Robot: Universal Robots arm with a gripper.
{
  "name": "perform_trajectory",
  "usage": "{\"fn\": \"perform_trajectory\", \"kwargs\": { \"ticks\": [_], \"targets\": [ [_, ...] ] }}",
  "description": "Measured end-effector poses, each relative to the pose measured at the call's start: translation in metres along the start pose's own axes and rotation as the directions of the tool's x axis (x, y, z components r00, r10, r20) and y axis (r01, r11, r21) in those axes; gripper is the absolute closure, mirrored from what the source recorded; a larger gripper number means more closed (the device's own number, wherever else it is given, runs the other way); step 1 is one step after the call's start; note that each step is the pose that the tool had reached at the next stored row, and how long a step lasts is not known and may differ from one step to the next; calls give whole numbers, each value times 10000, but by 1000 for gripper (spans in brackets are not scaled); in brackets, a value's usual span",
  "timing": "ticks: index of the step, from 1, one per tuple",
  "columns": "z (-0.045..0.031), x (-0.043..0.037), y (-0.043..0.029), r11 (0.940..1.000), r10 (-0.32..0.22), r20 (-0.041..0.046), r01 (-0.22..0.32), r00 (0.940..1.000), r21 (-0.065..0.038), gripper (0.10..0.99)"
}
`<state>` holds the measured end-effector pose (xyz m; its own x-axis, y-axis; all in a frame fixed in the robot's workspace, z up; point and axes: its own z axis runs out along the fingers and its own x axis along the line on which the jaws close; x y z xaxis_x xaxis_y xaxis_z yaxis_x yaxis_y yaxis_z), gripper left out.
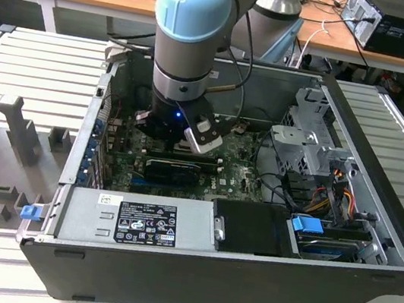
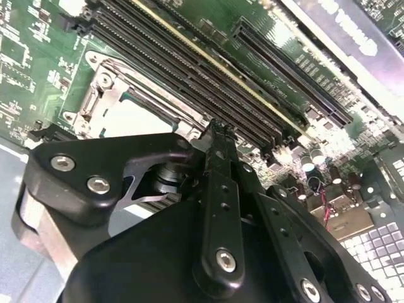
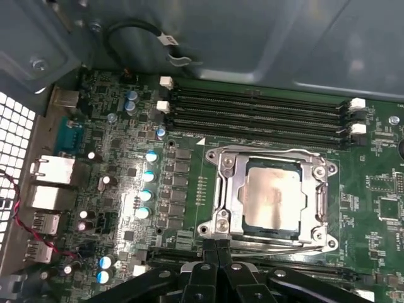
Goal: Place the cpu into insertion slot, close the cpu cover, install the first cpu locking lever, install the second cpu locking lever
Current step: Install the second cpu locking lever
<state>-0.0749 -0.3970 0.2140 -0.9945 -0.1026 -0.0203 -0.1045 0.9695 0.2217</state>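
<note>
So, status:
cpu (image 3: 273, 196): seated in insertion slot (image 3: 319, 202), cpu cover (image 3: 228, 189) down over it.
hand (image 3: 216, 247): fingers pressed together, empty, at the slot's edge.
risk: lever slips (thin wire), cover pops.

In the second wrist view the gripper (image 2: 214, 129) covered the near half of the insertion slot (image 2: 104, 82) and most of the cpu (image 2: 136, 117). In the exterior view the arm (image 1: 193, 35) hid the slot. The locking levers were too thin to tell whether latched.
</note>
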Motion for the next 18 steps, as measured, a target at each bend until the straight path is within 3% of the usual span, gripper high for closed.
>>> {"fn": "perform_trajectory", "kwargs": {
  "ticks": [7,18],
  "targets": [
    [94,19,-52,9998,0,26,1,10000,-191,980],
    [118,28,-58,9991,-4,49,6,10000,-427,980]
  ]
}}
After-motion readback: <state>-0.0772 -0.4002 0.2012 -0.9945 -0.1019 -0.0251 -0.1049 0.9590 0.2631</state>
